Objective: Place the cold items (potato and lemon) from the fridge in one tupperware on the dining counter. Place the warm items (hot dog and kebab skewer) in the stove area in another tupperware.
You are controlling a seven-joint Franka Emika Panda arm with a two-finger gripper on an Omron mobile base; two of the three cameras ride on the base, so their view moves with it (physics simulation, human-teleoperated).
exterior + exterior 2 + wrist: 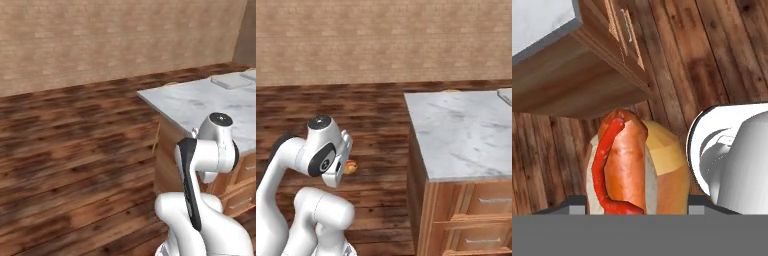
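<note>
We see the gripper [637, 212] clamped on the hot dog [634, 165], held high over the wood floor [75, 150], beside the counter [466, 130]. Right base view shows the hot dog's end [350, 167] poking past the arm [321, 150]. Drawers [481, 220] face us.

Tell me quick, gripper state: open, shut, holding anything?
Gripper: shut on the hot dog, carried above the wood floor beside the counter.

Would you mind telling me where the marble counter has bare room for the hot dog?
The marble counter is bare across its near corner and middle. Only its far right edge is taken, by flat tupperware pieces. The gripper holds the hot dog over the wooden floor.
</note>
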